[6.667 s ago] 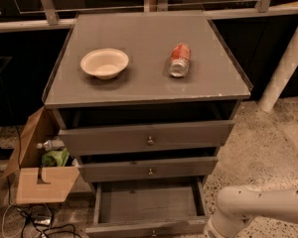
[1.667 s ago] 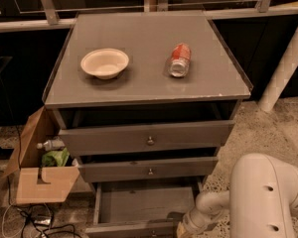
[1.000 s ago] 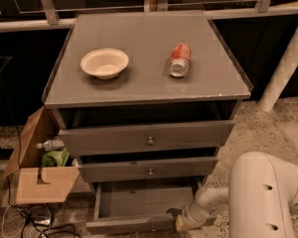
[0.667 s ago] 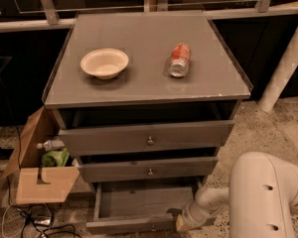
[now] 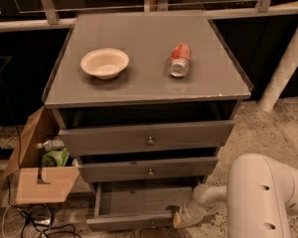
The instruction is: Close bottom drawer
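Low down near the floor, the pincer (image 5: 181,217) sits right at the right end of the bottom drawer (image 5: 131,223), up against its front board or very close to it. I cannot tell if the pincer is open or closed, and I cannot see that it has hold of anything. The big white arm (image 5: 258,197) reaches in from the right. The bottom drawer is the lowest one in the grey bench (image 5: 144,83), and it is pulled out a good way, so you can see inside it; it looks empty. The middle drawer (image 5: 149,170) and the top drawer (image 5: 146,139) stick out only a little. On top of the bench are a bowl (image 5: 105,62) and a can (image 5: 179,59) lying on its side. A cardboard box (image 5: 42,182) stands on the floor just left of the drawers. I think a push comes next. The pincer is far from the middle knob, so a push there could turn the drawer crooked and make it stick. The pincer could also slip off the corner. A hard bump might shake the bench and make the can roll.
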Robot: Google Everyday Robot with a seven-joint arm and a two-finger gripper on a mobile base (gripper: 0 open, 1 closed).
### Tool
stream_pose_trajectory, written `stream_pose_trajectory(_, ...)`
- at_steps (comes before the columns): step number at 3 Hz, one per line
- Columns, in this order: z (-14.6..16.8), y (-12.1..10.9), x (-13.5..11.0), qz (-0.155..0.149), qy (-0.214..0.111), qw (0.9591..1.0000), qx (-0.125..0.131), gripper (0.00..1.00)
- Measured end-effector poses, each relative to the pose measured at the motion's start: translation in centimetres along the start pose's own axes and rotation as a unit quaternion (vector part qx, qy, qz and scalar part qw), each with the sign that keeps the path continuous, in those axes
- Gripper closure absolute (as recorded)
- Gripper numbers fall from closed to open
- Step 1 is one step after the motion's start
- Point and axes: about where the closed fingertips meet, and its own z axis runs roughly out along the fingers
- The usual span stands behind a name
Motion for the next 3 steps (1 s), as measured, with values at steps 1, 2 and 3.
stream_pose_trajectory(1,-0.8,0.8,-1.7,-0.003,-0.021,0.9998,-0.004,1.00)
stream_pose_trajectory(2,-2.5,2.0,-5.0,-0.009,-0.060,0.9981,-0.011,1.00)
stream_pose_trajectory(3,-3.7,2.5,-7.2,-0.010,-0.084,0.9963,-0.016,1.00)
